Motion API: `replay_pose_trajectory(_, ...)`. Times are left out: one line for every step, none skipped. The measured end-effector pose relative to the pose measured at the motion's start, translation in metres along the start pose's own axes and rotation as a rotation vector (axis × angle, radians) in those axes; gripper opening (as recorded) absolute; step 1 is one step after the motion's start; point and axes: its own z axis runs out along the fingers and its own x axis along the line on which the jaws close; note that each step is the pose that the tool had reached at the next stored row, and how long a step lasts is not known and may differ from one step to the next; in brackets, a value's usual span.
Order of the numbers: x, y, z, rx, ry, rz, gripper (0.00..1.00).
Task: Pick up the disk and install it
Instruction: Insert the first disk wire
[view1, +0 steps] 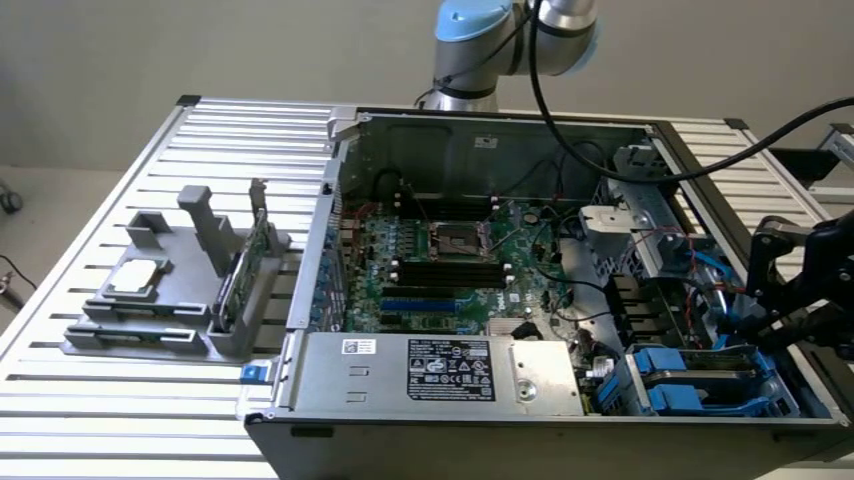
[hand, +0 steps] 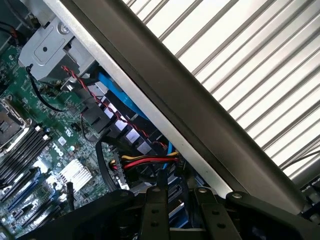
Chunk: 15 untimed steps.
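Exterior view: gripper (view1: 763, 332) sits just above the blue-railed disk (view1: 701, 385) at the near-right corner of the computer case (view1: 400, 445). The claw is not clamped. The rails should stay square and clear of the cables (hand: 145, 161).

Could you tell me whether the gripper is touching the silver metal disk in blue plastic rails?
Cannot tell: in the exterior view the gripper overlaps the disk.
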Motion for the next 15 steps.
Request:
replay_pose_trajectory(0.0000, 0.0000, 0.0003, 0.0008, 0.0011, 0.004, 0.26)
replay_pose_trajectory(-0.0001, 0.0000, 0.0006, 0.0015, 0.0021, 0.008, 0.26)
replay_pose_trajectory(-0.0003, 0.0001, 0.0009, 0.0020, 0.0029, 0.012, 0.26)
replay_pose_trajectory(-0.0005, 0.0004, 0.0011, 0.0022, 0.0035, 0.016, 0.26)
replay_pose_trajectory(-0.0007, 0.0006, 0.0013, 0.0023, 0.0040, 0.019, 0.26)
replay_pose_trajectory(-0.0009, 0.0007, 0.0015, 0.0024, 0.0045, 0.022, 0.26)
replay_pose_trajectory(-0.0010, 0.0008, 0.0015, 0.0026, 0.0050, 0.026, 0.26)
replay_pose_trajectory(-0.0011, 0.0010, 0.0017, 0.0028, 0.0057, 0.029, 0.26)
replay_pose_trajectory(-0.0012, 0.0011, 0.0017, 0.0034, 0.0063, 0.033, 0.24)
replay_pose_trajectory(-0.0013, 0.0011, 0.0017, 0.0043, 0.0074, 0.036, 0.18)
replay_pose_trajectory(-0.0013, 0.0012, 0.0017, 0.0059, 0.0091, 0.039, 0.18)
replay_pose_trajectory(-0.0014, 0.0012, 0.0017, 0.0085, 0.0118, 0.042, 0.16)
replay_pose_trajectory(-0.0014, 0.0012, 0.0017, 0.0111, 0.0148, 0.045, 0.16)
replay_pose_trajectory(-0.0014, 0.0011, 0.0018, 0.0138, 0.0180, 0.048, 0.16)
replay_pose_trajectory(-0.0013, 0.0011, 0.0018, 0.0175, 0.0223, 0.052, 0.16)
